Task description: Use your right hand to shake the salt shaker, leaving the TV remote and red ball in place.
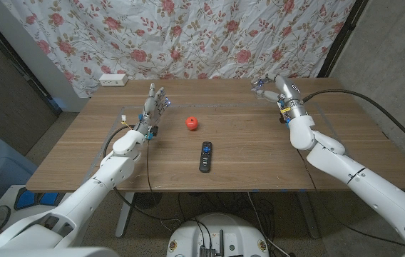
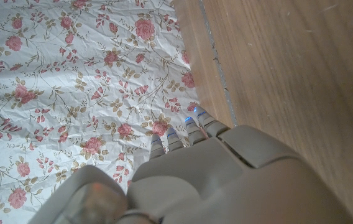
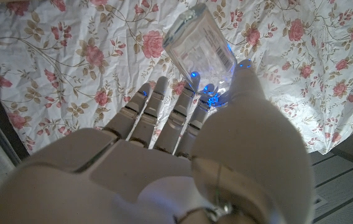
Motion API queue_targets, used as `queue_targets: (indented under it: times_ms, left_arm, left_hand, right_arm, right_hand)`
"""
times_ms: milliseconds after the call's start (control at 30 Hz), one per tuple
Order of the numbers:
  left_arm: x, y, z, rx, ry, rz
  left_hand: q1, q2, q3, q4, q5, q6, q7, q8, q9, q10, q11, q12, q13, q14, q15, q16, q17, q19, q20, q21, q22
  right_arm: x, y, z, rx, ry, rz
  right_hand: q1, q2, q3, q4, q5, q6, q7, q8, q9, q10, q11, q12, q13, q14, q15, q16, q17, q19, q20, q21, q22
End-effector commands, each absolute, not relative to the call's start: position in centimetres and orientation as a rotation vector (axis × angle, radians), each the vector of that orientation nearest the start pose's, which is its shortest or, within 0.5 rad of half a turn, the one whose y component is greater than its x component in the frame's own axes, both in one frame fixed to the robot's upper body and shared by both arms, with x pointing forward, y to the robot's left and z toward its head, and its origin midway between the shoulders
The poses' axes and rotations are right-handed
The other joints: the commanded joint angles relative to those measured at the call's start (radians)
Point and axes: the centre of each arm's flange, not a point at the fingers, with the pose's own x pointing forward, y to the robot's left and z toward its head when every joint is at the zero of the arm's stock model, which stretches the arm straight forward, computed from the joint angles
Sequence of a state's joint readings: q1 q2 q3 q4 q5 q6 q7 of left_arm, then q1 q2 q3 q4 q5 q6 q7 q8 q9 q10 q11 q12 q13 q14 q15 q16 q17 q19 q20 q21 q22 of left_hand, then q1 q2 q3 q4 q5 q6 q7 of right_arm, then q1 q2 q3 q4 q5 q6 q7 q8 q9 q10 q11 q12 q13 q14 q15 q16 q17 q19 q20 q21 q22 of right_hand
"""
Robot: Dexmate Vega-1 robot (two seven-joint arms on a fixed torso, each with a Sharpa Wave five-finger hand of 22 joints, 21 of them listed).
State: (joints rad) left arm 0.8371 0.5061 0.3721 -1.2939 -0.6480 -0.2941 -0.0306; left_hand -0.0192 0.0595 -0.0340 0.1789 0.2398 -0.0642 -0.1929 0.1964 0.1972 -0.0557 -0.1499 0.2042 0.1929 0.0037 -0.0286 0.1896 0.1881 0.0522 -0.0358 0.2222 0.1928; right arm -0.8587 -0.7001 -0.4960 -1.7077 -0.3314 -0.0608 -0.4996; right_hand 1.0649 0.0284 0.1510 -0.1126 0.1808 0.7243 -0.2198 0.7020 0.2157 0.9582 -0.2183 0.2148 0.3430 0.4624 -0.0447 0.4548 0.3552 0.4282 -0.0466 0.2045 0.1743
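1. My right hand [image 3: 183, 155] grips the salt shaker [image 3: 200, 53] at the fingertips, lifted off the tabletop [image 1: 259, 153] near its far right corner.
2. The shaker's long axis runs on past my fingers, tilted toward the flowered curtain [image 3: 71, 56]; I judge shaking should follow it.
3. My left hand [image 1: 152, 107] stands released, fingers apart, well away.
4. The red ball [image 1: 192, 123] and TV remote [image 1: 205, 156] lie mid-table, far from the shaker.

right hand [image 1: 268, 87] raised, gripping; left hand [image 1: 153, 107] upright, fingers apart.
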Motion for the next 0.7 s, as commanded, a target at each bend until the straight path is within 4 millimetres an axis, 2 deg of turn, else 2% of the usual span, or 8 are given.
queue_targets:
  times_ms: [33, 700]
  left_arm:
    - [65.4, 28.9, -2.8, -0.042, -0.594, -0.207]
    - [65.4, 28.9, -2.8, -0.042, -0.594, -0.207]
  left_hand:
    - [0.0, 0.101, 0.001, 0.008, 0.006, 0.001, -0.007, 0.005, 0.006, 0.001, -0.005, 0.008, 0.004, 0.001, -0.104, 0.005, 0.006, 0.011, -0.023, 0.005, 0.005]
    - [0.0, 0.101, 0.001, 0.008, 0.006, -0.001, -0.006, 0.004, 0.006, 0.001, -0.005, 0.008, 0.004, 0.0, -0.105, 0.005, 0.006, 0.01, -0.023, 0.005, 0.005]
  right_arm:
    - [58.9, -23.9, 2.2, -0.889, -0.823, -0.266]
    - [59.2, -22.8, -0.9, -0.848, -0.797, -0.231]
  right_hand:
    - [-0.039, 0.088, -0.001, 0.006, 0.001, -0.004, 0.0, -0.004, 0.001, -0.006, 0.001, 0.0, 0.001, -0.001, -0.14, -0.003, 0.002, -0.005, -0.026, 0.001, 0.004]
    - [-0.065, 0.085, -0.008, 0.005, 0.0, -0.003, 0.0, -0.01, -0.004, -0.006, 0.0, -0.001, -0.004, -0.013, -0.141, -0.005, 0.003, -0.019, -0.025, -0.004, 0.003]
